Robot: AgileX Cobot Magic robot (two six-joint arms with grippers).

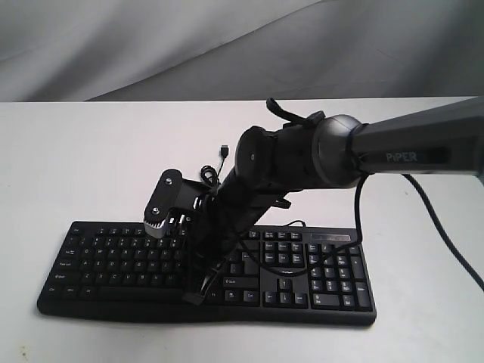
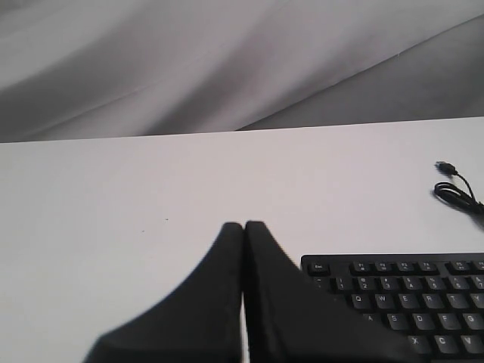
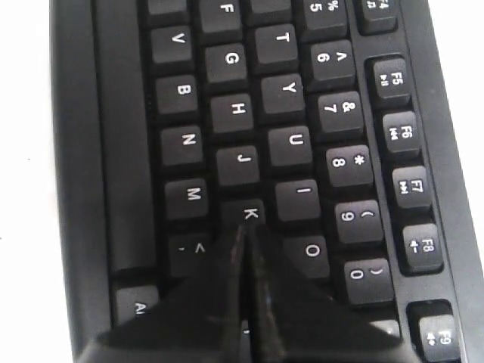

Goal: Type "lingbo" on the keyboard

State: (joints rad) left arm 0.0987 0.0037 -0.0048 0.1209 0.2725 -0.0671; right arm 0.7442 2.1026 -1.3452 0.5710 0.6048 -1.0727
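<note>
Keyboard (image 1: pixel 121 265): black, full-size, flat on white table (image 1: pixel 91 151), long edge facing the exterior camera, number pad at the right end.
Right gripper (image 3: pixel 246 233): jaws pressed together, nothing held; tip aimed down at K key (image 3: pixel 250 213), just beside O key (image 3: pixel 310 251); contact not clear.
Right arm (image 1: pixel 408 151): stretched in from the right across the keyboard's middle, wrist bent steeply downward, "PiPER" on the forearm.
Left gripper (image 2: pixel 243 227): jaws closed, nothing held, held well above the table, pointing nearly level, out of the exterior view.
USB cable (image 2: pixel 457 193): loosely bunched on the table behind the keyboard, plug lying free.
Backdrop (image 1: pixel 151 45): grey cloth.
</note>
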